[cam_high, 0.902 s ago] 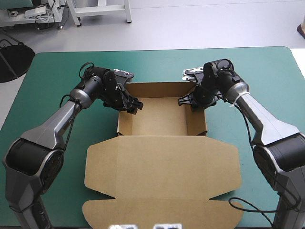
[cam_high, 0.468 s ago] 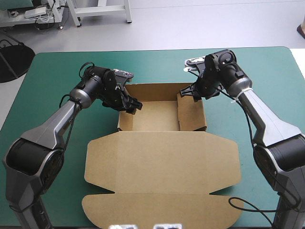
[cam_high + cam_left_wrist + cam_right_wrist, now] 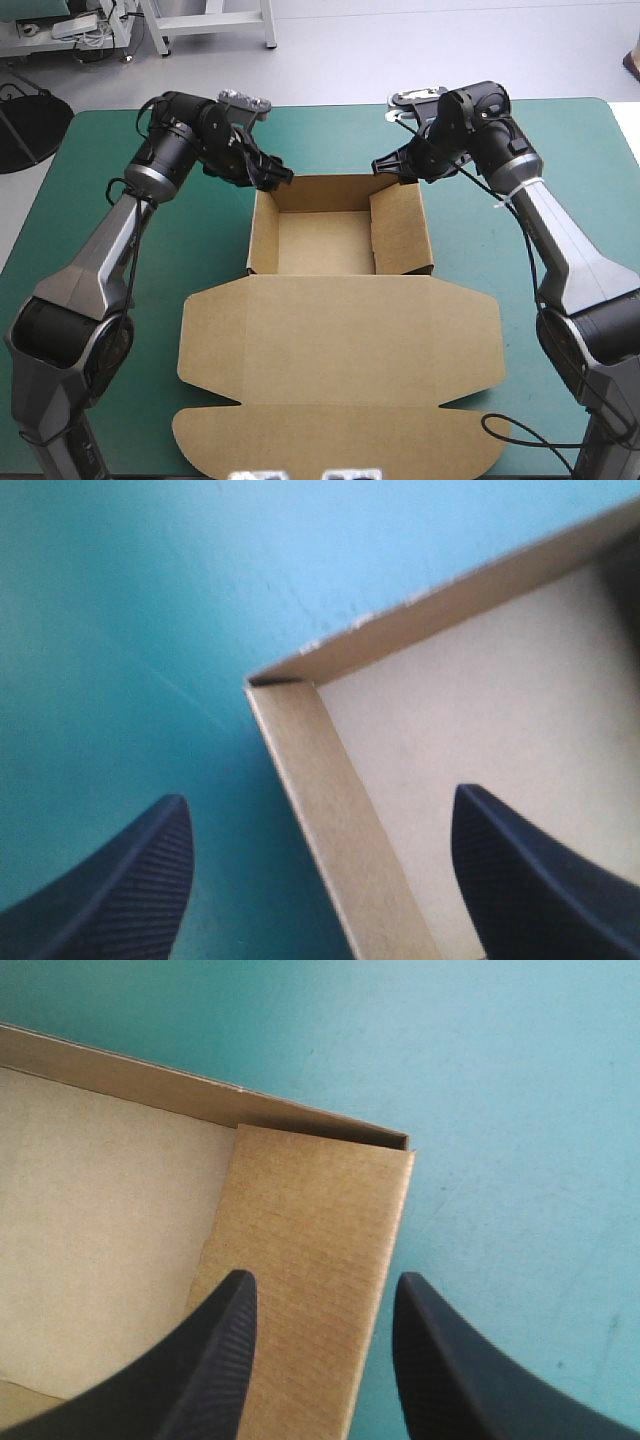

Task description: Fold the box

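Observation:
The brown box (image 3: 322,242) stands as an open tray in the far middle of the table, its lid (image 3: 340,345) lying flat toward the near edge. My left gripper (image 3: 279,178) hovers open over the tray's far left corner (image 3: 255,682), one finger outside the left wall (image 3: 335,820) and one over the floor. My right gripper (image 3: 388,164) is open above the far right corner (image 3: 405,1145). The right wall flap (image 3: 402,228) leans inward under its fingers (image 3: 225,1360). Neither gripper holds the board.
The teal-green cover (image 3: 580,140) shows bare along the far edge and on both sides of the box. The lid's front flap (image 3: 340,445) reaches close to the table's near edge.
Both grippers have lifted away from the side walls and stayed near the tray's far corners. The left gripper came out from the left wall. The right flap now leans further inward.

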